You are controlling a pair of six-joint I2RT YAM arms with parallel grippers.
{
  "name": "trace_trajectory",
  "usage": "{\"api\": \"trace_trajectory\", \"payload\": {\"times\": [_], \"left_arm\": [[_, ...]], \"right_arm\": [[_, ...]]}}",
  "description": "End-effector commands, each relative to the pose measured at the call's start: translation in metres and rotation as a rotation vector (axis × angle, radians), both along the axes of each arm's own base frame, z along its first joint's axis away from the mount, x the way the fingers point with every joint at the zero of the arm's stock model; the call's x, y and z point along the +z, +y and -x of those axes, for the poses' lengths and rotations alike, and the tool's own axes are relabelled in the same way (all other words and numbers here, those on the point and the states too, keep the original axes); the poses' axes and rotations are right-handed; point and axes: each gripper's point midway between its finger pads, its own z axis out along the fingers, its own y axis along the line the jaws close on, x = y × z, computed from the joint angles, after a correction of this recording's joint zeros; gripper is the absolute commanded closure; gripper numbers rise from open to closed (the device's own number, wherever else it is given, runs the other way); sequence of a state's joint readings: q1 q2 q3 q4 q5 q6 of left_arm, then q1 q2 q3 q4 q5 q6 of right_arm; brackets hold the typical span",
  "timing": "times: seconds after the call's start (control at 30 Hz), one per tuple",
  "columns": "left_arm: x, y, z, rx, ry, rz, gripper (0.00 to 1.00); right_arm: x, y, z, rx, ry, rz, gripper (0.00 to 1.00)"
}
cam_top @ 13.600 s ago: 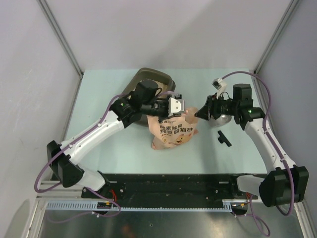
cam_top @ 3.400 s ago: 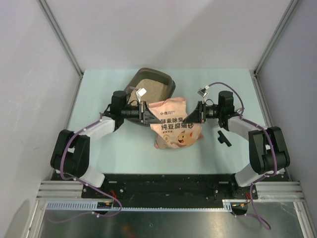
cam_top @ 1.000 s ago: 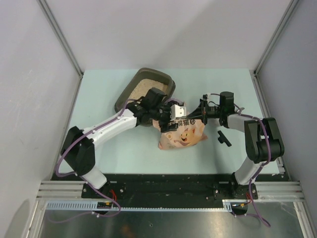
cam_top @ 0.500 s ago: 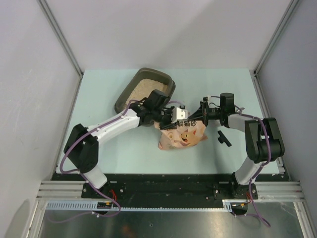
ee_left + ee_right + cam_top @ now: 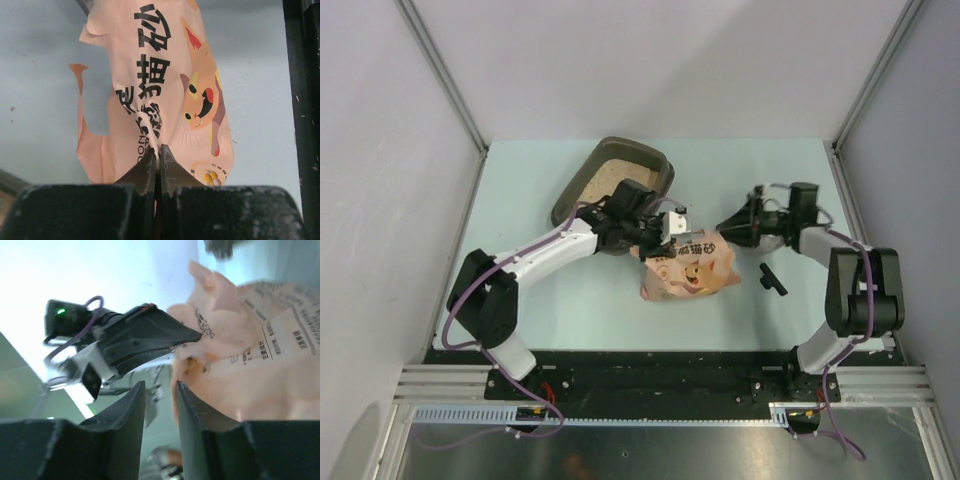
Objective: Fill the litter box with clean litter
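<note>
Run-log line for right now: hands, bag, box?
left hand: shut on bag | right hand: open, beside bag | box: holds litter

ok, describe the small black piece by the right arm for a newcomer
On the pale green table, look right of the pink cat-print bag. The small black piece lies alone there, the only loose dark thing, touching neither bag nor right arm.

Salmon-pink bag (image 5: pixel 165 85) is thin, crinkled printed film with a slight sheen. The litter box (image 5: pixel 567 200) — dark smooth plastic — holds grainy matt beige litter (image 5: pixel 620 172) by the far edge of the table (image 5: pixel 520 290), whose top is smooth, matt, pale green. The left gripper (image 5: pixel 156 152) is black matt plastic, dusty and scuffed.
</note>
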State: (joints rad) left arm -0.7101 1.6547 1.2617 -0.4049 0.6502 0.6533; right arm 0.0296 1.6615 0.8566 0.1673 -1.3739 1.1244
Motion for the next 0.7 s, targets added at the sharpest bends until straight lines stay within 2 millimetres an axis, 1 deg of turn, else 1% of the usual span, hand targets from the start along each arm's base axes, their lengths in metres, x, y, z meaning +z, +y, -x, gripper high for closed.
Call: {"api": "trace_trajectory", "payload": {"times": [0.0,0.03,0.07,0.1,0.13,0.17,0.2,0.23,0.27,0.33,0.37,0.4,0.47,0.53,0.57,0.63,0.67], "left_arm": [[0.016,0.026,0.018,0.01,0.106,0.029,1.0],[0.018,0.025,0.02,0.002,0.113,0.038,1.0],[0.019,0.024,0.021,-0.004,0.118,0.044,1.0],[0.02,0.023,0.023,-0.01,0.127,0.052,1.0],[0.021,0.021,0.025,-0.016,0.143,0.058,1.0],[0.023,0.021,0.026,-0.022,0.145,0.065,1.0],[0.025,0.02,0.025,-0.024,0.144,0.071,1.0],[0.026,0.019,0.026,-0.031,0.145,0.077,1.0],[0.027,0.018,0.026,-0.032,0.145,0.078,1.0],[0.03,0.018,0.026,-0.035,0.142,0.086,1.0],[0.031,0.017,0.026,-0.038,0.142,0.088,1.0],[0.029,0.018,0.027,-0.037,0.145,0.084,1.0],[0.028,0.018,0.027,-0.039,0.145,0.084,1.0],[0.028,0.018,0.027,-0.042,0.144,0.084,1.0],[0.028,0.018,0.028,-0.046,0.149,0.089,1.0],[0.029,0.017,0.029,-0.05,0.149,0.091,1.0],[0.03,0.017,0.029,-0.052,0.149,0.093,1.0]], "right_arm": [[0.061,-0.045,-0.026,-0.114,-0.494,0.084,0.6],[0.058,-0.049,-0.029,-0.104,-0.645,0.137,0.58],[0.068,-0.05,-0.033,-0.094,-0.743,0.175,0.57],[0.064,-0.049,-0.03,-0.084,-0.731,0.211,0.57],[0.062,-0.046,-0.03,-0.034,-0.907,0.257,0.57],[0.071,-0.043,-0.025,-0.01,-1.01,0.283,0.56],[0.074,-0.039,-0.022,0.012,-1.077,0.331,0.55],[0.077,-0.036,-0.02,0.04,-1.188,0.367,0.55],[0.079,-0.02,-0.011,0.124,-1.384,0.385,0.53],[0.082,-0.011,0.002,0.212,-1.593,0.487,0.52],[0.081,0.007,0.012,0.321,-1.78,0.488,0.51],[0.078,0.008,0.017,0.364,-1.831,0.529,0.51],[0.079,0.017,0.018,0.416,-1.947,0.52,0.5],[0.076,0.02,0.019,0.452,-2.0,0.508,0.5],[0.07,0.024,0.024,0.509,-2.05,0.495,0.5],[0.061,0.027,0.028,0.566,-2.079,0.475,0.49],[0.055,0.03,0.035,0.603,-2.076,0.455,0.49]]}}
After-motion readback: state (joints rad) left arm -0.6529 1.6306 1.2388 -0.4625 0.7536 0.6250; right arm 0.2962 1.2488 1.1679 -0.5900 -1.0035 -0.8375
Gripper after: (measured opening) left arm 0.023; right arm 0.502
